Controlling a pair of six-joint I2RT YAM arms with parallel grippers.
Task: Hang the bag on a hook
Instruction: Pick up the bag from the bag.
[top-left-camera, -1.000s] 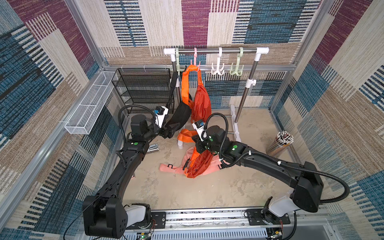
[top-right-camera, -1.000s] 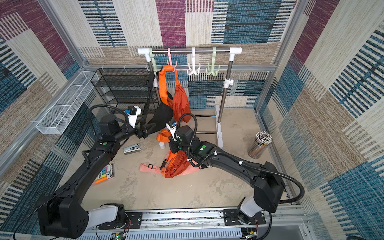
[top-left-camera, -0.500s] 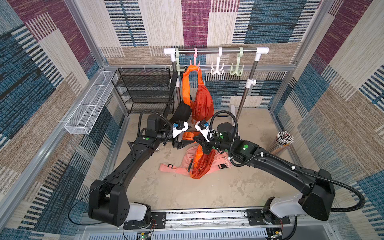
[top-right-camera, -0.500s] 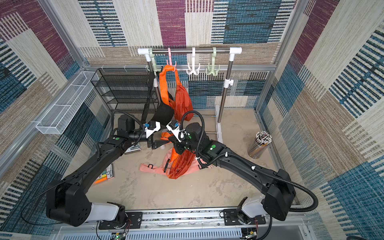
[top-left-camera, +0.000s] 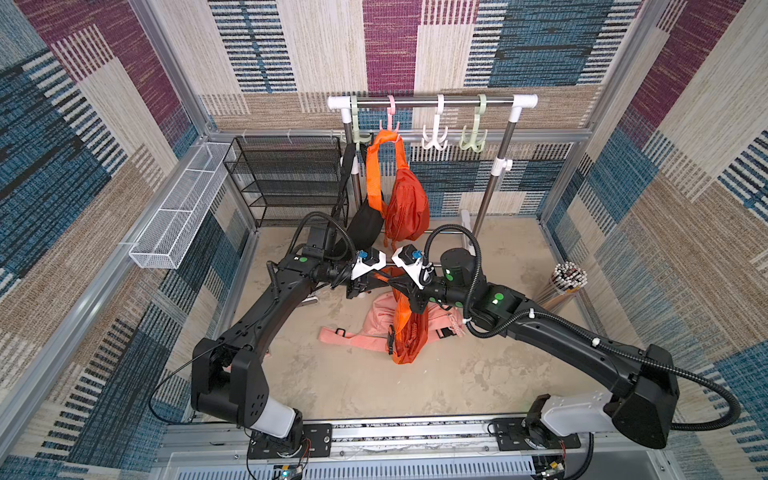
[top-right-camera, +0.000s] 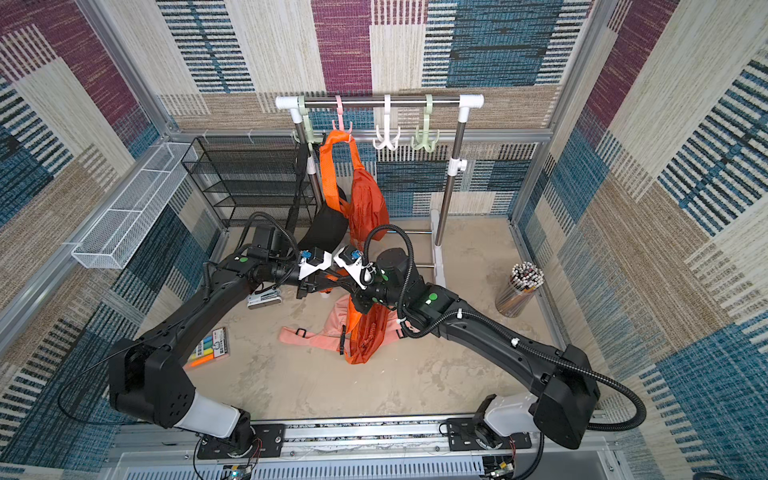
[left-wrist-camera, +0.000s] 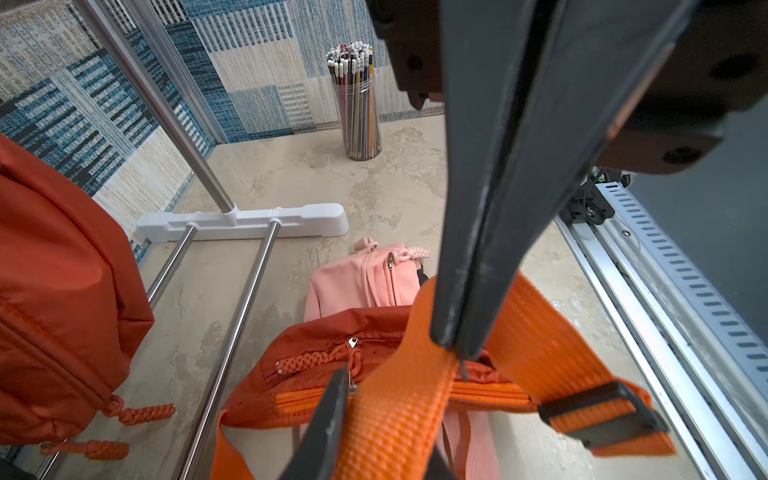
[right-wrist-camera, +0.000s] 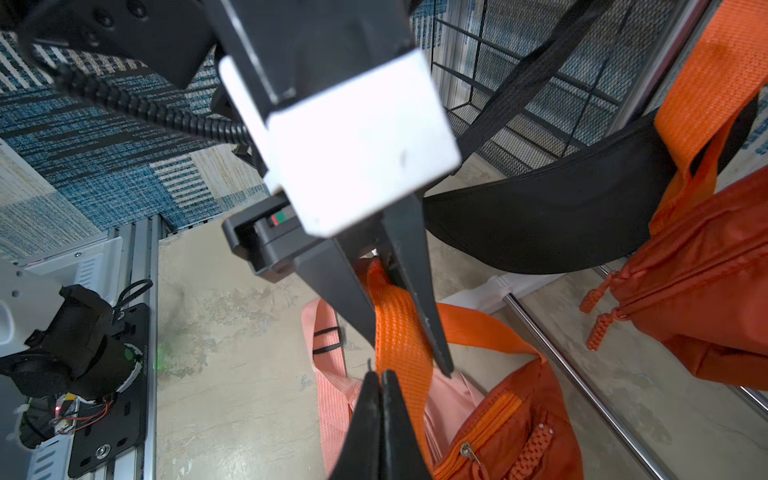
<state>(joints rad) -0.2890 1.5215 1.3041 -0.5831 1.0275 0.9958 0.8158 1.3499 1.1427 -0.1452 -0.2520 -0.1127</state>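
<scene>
Pinching the orange strap (right-wrist-camera: 399, 328) above the pink bag (top-left-camera: 376, 320), the right gripper (left-wrist-camera: 457, 349) was clamped tight on it and the left gripper was still closing around it, tips close together — the orange bag (top-left-camera: 409, 336) dangled from that strap, hanging directly over the pink bag's middle.

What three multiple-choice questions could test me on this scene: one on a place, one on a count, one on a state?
1. The pink bag lies: A on the floor; B hung up; C held aloft.
2. Hooks on the rail: A two; B four; C six.
3. The left end effector is: A wide open; B closing on the orange strap; C out of sight.
Answers: 1 A, it is spread flat there; 2 B, green, pink, white, green; 3 B, the webbing is between its fingers.
</scene>
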